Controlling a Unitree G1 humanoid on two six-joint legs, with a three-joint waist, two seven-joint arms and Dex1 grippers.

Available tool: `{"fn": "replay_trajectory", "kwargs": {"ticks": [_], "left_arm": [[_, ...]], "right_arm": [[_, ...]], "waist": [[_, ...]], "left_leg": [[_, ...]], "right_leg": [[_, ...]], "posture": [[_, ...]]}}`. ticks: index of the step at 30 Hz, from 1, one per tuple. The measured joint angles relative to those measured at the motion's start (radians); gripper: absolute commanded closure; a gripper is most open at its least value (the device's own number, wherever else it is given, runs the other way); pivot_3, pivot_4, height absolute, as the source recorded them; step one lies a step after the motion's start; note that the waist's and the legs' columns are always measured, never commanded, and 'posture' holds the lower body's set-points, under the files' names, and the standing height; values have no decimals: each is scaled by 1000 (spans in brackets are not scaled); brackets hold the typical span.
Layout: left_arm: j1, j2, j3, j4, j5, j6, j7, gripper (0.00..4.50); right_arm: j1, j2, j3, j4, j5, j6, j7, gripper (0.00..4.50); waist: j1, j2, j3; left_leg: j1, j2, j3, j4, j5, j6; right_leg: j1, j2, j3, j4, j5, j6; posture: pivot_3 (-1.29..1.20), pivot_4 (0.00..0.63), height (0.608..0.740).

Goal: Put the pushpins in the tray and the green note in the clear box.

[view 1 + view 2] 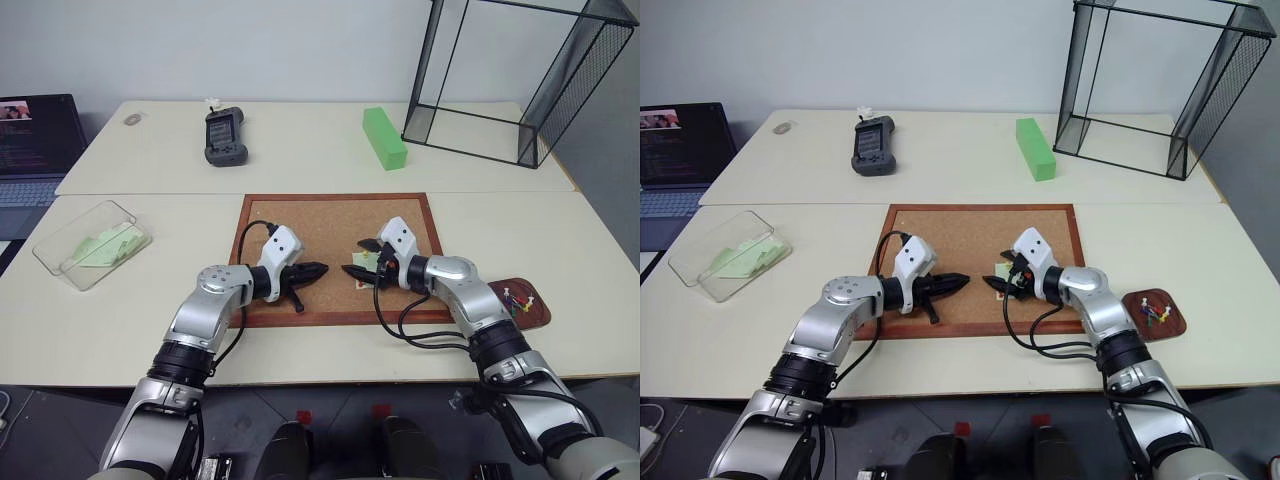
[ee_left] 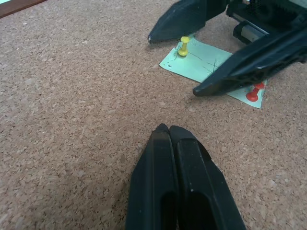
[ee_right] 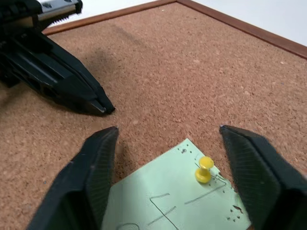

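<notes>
A pale green note [image 3: 168,201] lies on the cork board [image 1: 330,225], pinned by a yellow pushpin [image 3: 204,169] and a red pushpin [image 2: 254,93]. My right gripper [image 3: 169,132] is open over the note, one finger on each side of the yellow pin and neither touching it. Facing it from the left a short way off, my left gripper [image 2: 165,128] is shut and holds nothing, its tip resting low over the cork. The dark reddish tray [image 1: 541,318] sits at the right of the board with several pushpins [image 1: 517,299] in it. The clear box [image 1: 50,255] stands far left with green slips inside.
A bright green block [image 1: 383,137] and a black-framed wire cage [image 1: 520,80] stand at the back right. A black handheld device [image 1: 224,136] lies at the back left, and a laptop [image 1: 30,140] sits off the left edge.
</notes>
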Motion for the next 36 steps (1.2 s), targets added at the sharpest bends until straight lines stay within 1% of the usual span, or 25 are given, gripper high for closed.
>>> {"fn": "replay_trajectory", "kwargs": {"ticks": [2, 4, 8, 9, 13, 20, 24, 28, 36], "left_arm": [[3, 2, 0, -7, 0, 4, 0, 4500], [7, 2, 0, -19, 0, 9, 1, 4500], [9, 2, 0, -31, 0, 23, 2, 4500], [9, 2, 0, -32, 0, 25, 2, 4500], [9, 2, 0, -34, 0, 26, 2, 4500], [3, 2, -1, -34, 4, 35, 3, 4500], [2, 2, -2, -34, 11, 34, 2, 4500], [-3, 0, -2, -33, 15, 41, 10, 4500], [-4, -1, -3, -33, 17, 43, 21, 4500]], "right_arm": [[-5, 4, -6, 13, 0, -4, 0, 2143], [-10, 7, -9, 21, 0, -5, -1, 2623], [-17, 9, -14, 28, 0, -5, -2, 3466], [-19, 9, -18, 31, 0, -5, -3, 3601], [-27, 8, -34, 46, -2, -8, -10, 4488], [-33, 7, -38, 60, -2, -29, 1, 4488], [-31, -1, -44, 57, 0, -50, 36, 4488], [-30, 3, -44, 10, 10, -103, 101, 4488], [-29, 3, -45, 8, 4, -125, 119, 4488]], "waist": [[-1, 0, 0], [-1, 0, 0], [-1, 0, 0], [-1, 0, 0], [-1, 0, 0], [-1, 0, 0], [-1, 0, 0], [-1, 0, 0], [-1, 0, 0]], "left_leg": [[0, 0, 0, 0, 0, 0], [0, 0, 0, 0, 0, 0], [0, 0, 0, 0, 0, 0], [0, 0, 0, 0, 0, 0], [0, 0, 0, 0, 0, 0], [0, 0, 0, 0, 0, 0], [-1, 0, 0, -1, 0, 0], [-1, 0, 0, 0, 0, 0], [-1, 0, 0, 0, 0, 0]], "right_leg": [[0, 0, 0, 0, 0, 0], [0, 0, 0, 0, 0, 0], [0, 0, 0, 0, 0, 0], [0, 0, 0, 0, 0, 0], [0, 0, 0, 0, 0, 0], [-1, 0, 0, 0, 0, 0], [-1, 0, 0, 0, 0, 0], [-1, 0, 0, 0, 0, 0], [-1, 0, 0, 0, 0, 0]], "posture": [[0, 150, 740], [0, 150, 740], [0, 150, 740], [0, 150, 740], [0, 150, 740], [0, 150, 740], [0, 150, 740], [0, 150, 740], [0, 150, 740]]}}
